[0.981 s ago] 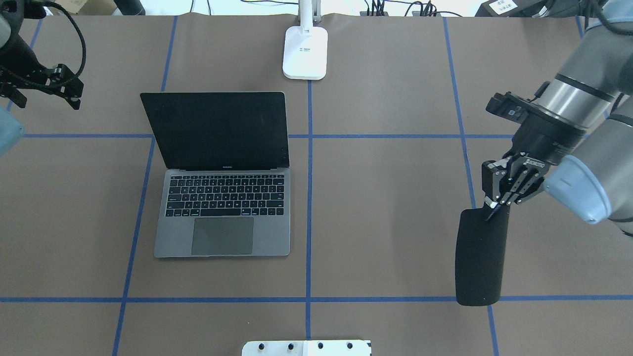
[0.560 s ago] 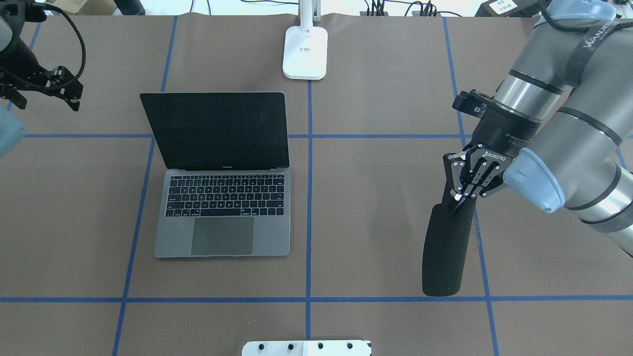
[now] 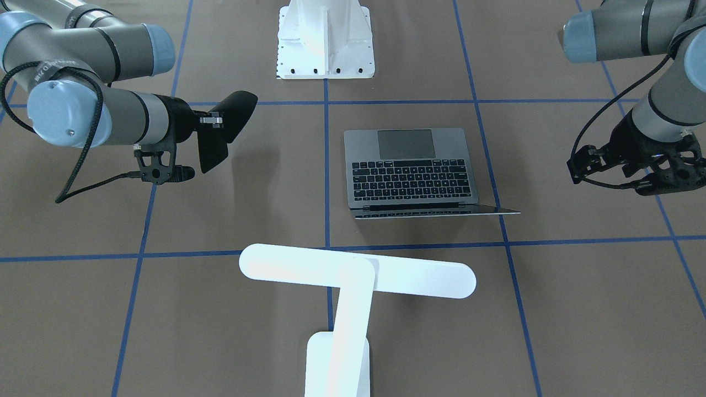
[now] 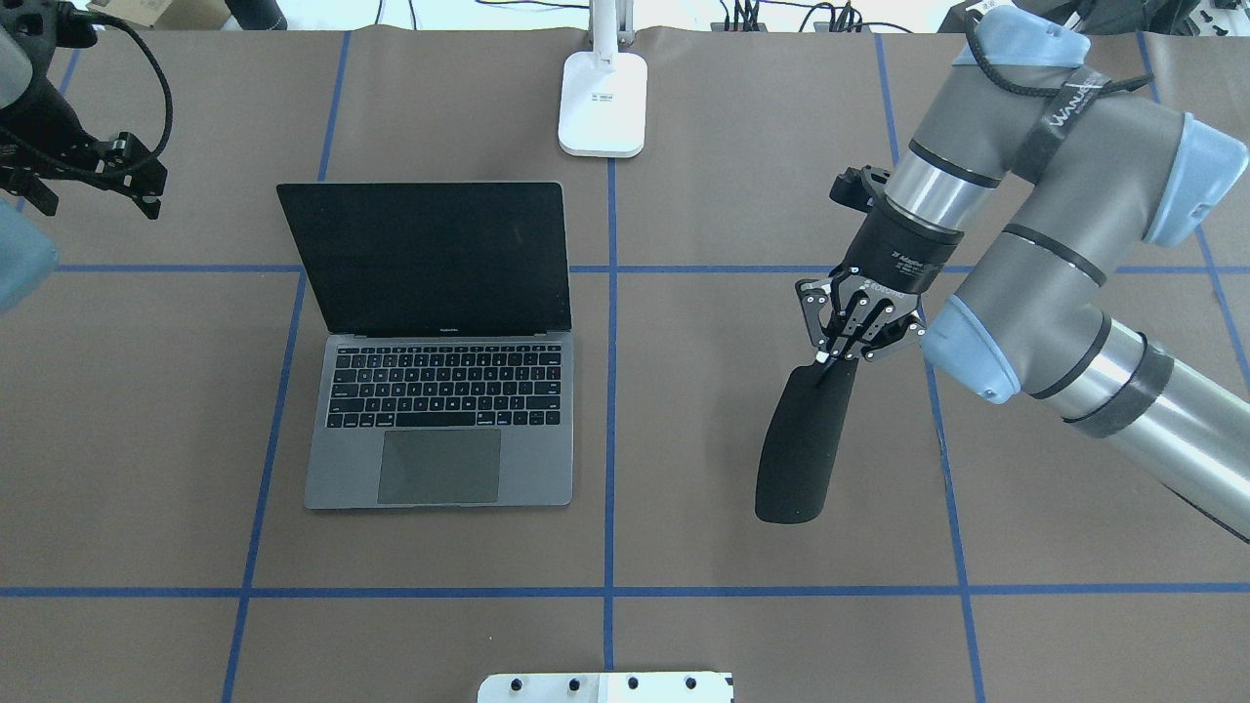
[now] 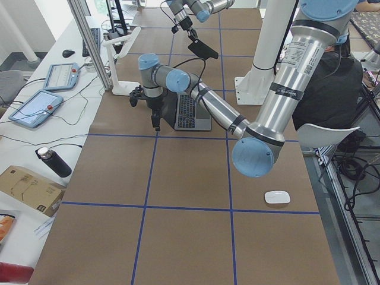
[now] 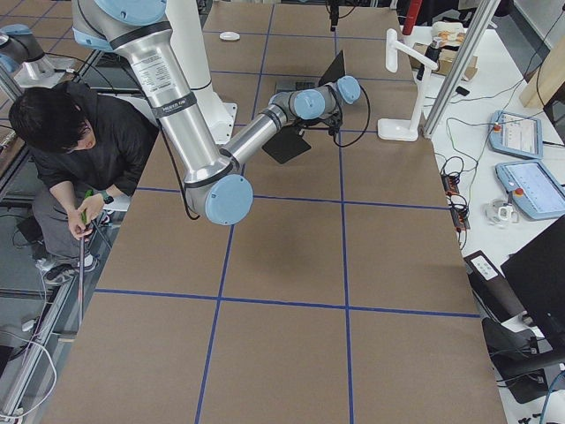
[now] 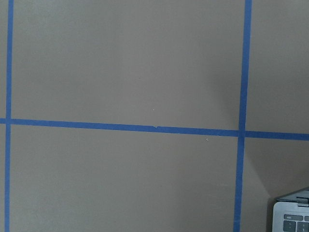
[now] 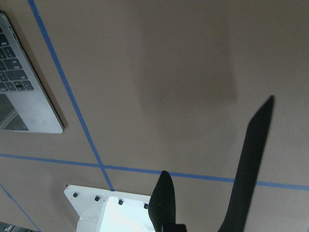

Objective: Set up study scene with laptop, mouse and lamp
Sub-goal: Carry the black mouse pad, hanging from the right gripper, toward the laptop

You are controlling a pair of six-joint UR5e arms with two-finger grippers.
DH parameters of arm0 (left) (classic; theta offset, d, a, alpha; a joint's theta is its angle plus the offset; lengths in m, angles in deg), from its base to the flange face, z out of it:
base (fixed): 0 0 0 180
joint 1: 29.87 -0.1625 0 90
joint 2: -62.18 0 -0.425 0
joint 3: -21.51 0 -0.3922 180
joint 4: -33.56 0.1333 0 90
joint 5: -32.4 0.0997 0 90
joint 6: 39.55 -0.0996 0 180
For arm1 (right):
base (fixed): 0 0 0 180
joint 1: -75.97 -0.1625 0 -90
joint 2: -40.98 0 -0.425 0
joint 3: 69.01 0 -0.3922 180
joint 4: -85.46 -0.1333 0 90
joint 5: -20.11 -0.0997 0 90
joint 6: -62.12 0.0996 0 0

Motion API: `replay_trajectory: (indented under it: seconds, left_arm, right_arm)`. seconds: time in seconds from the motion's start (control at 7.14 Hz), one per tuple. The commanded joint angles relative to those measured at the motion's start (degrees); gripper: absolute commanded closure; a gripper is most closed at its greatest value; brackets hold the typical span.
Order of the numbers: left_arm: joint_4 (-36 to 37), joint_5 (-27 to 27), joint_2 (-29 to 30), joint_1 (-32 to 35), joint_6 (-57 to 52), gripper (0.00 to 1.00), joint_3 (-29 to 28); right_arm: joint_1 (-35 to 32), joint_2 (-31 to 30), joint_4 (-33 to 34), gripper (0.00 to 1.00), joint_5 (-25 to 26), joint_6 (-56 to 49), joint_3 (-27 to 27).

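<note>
1. The right gripper (image 4: 828, 363), clenched on the top edge of the black pad (image 4: 801, 459), is nearer the laptop (image 4: 439, 420) than a second ago. The pad hangs clear of the table.
2. The left gripper (image 3: 634, 168) stays at the table's left side. It is released.
3. The laptop stands open, unmoved. The lamp (image 4: 603, 98) stands behind it at the far edge.
4. The mouse (image 5: 277, 197) lies well apart, toward the table's left end.
5. The right arm's strap shows lettering starting "WAN". The lamp base label is illegible.

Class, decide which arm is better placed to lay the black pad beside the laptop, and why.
Right: the right gripper pinches the black pad, hanging beside the laptop; the left gripper is beyond the laptop's other side.
</note>
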Motion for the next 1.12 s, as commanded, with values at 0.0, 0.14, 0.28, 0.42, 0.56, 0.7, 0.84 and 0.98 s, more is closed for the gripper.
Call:
replay_trajectory:
  seconds: [0.0, 0.14, 0.28, 0.42, 0.56, 0.7, 0.84, 0.98]
  left_arm:
    - [-3.06, 0.0, -1.53, 0.03, 0.09, 0.0, -1.25]
    - [-3.16, 0.0, -1.97, 0.03, 0.18, 0.0, -0.91]
    - [-3.16, 0.0, -2.33, 0.03, 0.09, 0.0, -0.9]
    - [-3.16, -0.09, -2.76, 0.03, 0.09, 0.0, -0.99]
    - [-3.6, -0.09, -2.94, 0.03, 0.09, 0.0, -1.17]
    - [-4.91, -0.09, -3.64, -0.06, 0.09, 0.0, -1.43]
    - [-6.14, -0.09, -4.52, -0.06, 0.18, 0.0, -1.78]
    - [-6.76, -0.09, -4.61, -0.06, 0.18, 0.0, -2.3]
  right_arm:
    - [1.83, 2.83, -7.77, 1.0, 3.33, 6.33, -4.86]
    - [2.88, 4.49, -7.86, 1.0, 5.77, 6.77, -6.0]
    - [3.15, 8.59, -9.17, 1.0, 6.67, 6.87, -10.97]
    - [3.59, 11.24, -12.57, 1.0, 6.77, 8.69, -14.93]
    - [4.55, 12.23, -17.39, 1.0, 8.68, 11.41, -17.76]
    - [5.17, 12.76, -21.01, 1.0, 10.53, 12.65, -20.31]
    - [5.44, 13.98, -22.35, 1.0, 10.72, 12.75, -22.6]
    - [5.79, 15.21, -22.54, 1.0, 11.68, 12.75, -23.84]
